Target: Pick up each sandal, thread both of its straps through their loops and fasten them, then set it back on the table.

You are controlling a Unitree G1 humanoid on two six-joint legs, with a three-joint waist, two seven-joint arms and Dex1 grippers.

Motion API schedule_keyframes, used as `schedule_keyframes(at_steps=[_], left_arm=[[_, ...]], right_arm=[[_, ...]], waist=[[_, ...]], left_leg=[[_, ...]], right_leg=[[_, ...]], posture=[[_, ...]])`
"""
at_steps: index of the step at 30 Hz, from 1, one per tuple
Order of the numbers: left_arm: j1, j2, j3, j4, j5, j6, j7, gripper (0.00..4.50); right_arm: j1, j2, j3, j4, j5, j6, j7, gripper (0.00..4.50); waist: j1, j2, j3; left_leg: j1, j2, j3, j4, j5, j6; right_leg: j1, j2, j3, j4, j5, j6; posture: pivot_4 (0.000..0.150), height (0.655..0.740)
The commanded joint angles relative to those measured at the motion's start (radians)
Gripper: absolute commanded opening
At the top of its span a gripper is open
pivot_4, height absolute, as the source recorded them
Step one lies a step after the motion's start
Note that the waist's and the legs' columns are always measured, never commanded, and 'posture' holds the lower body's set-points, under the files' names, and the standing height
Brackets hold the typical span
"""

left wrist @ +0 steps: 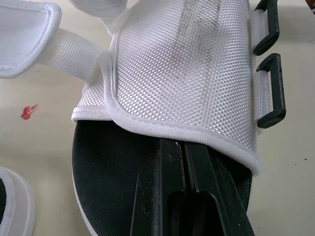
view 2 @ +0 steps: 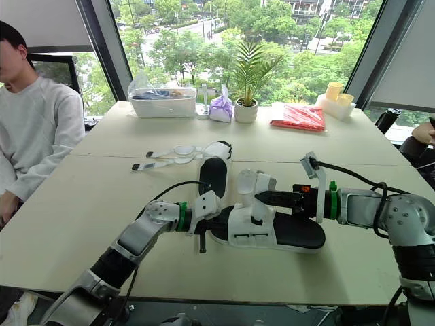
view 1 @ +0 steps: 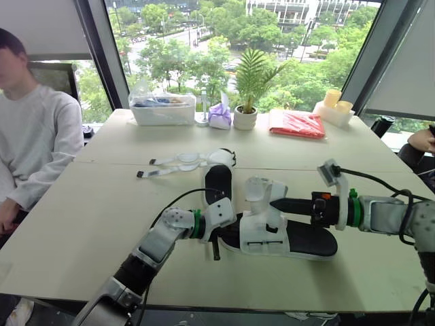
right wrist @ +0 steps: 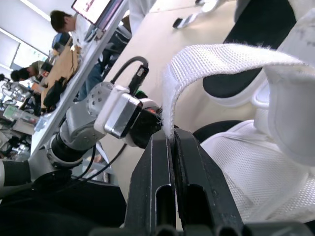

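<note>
Closed tight near the worktop's [view 1: 81,224] front edge: left claw [left wrist: 184,147], tips tucked beneath the sandal's [view 1: 302,243] white mesh upper [left wrist: 187,64]. Clamped on that sandal's raised strap [right wrist: 221,56]: right claw [right wrist: 171,135]. Lying farther back, mid-worktop: second sandal [view 1: 219,182], straps splayed flat.

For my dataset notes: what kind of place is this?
Probably an upper-floor office or lab: a window wall overlooks treetops and buildings, pale tables stand pushed together, and a person sits alongside.
</note>
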Motion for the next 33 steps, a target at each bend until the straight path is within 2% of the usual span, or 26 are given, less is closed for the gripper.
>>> schedule_keyframes(at_steps=[1,12,16,24,30,33], left_arm=[[0.010,0.007,0.001,-0.018,0.011,-0.002,0.013,0.00],[0.026,0.013,0.004,-0.039,0.007,0.009,0.031,0.00],[0.019,0.011,0.006,-0.031,0.007,0.010,0.035,0.00],[0.020,0.019,0.008,-0.031,0.003,0.015,0.029,0.00],[0.019,0.018,0.005,-0.033,0.000,0.020,0.024,0.00],[0.019,0.017,0.005,-0.035,-0.001,0.022,0.024,0.00]], right_arm=[[-0.016,-0.010,0.041,0.013,-0.099,-0.006,0.089,0.10],[0.005,0.001,0.108,0.031,-0.317,-0.062,0.214,0.10],[0.010,0.021,0.146,0.004,-0.435,-0.165,0.229,0.10],[0.053,0.017,0.124,-0.098,-0.446,-0.208,0.354,0.10],[0.082,0.018,0.144,-0.146,-0.513,-0.246,0.370,0.10],[0.101,0.026,0.088,-0.153,-0.503,-0.249,0.358,0.92]], waist=[[-0.001,0.000,0.000],[-0.002,0.000,0.000],[-0.003,0.000,0.000],[-0.003,0.001,0.000],[-0.003,0.001,0.000],[-0.003,0.001,0.000]], left_leg=[[0.000,0.000,0.000,0.000,0.000,0.000],[0.000,0.000,0.000,0.000,0.000,0.000],[0.000,0.000,0.000,0.000,0.000,0.000],[0.000,0.000,0.000,-0.001,0.000,0.000],[0.000,0.000,0.000,-0.001,0.000,0.000],[0.000,0.000,0.000,-0.001,0.000,-0.001]], right_leg=[[0.000,0.000,0.000,0.000,0.000,0.000],[0.000,-0.001,0.000,0.000,0.000,0.000],[-0.001,-0.001,0.000,0.000,0.000,0.000],[-0.001,-0.001,0.000,0.000,0.000,0.000],[-0.001,-0.002,0.000,0.000,0.000,0.000],[-0.001,-0.002,0.000,0.000,0.000,0.000]], posture=[[0.150,0.7400],[0.150,0.7400],[0.150,0.7400],[0.150,0.7400],[0.150,0.7400],[0.150,0.7400]])
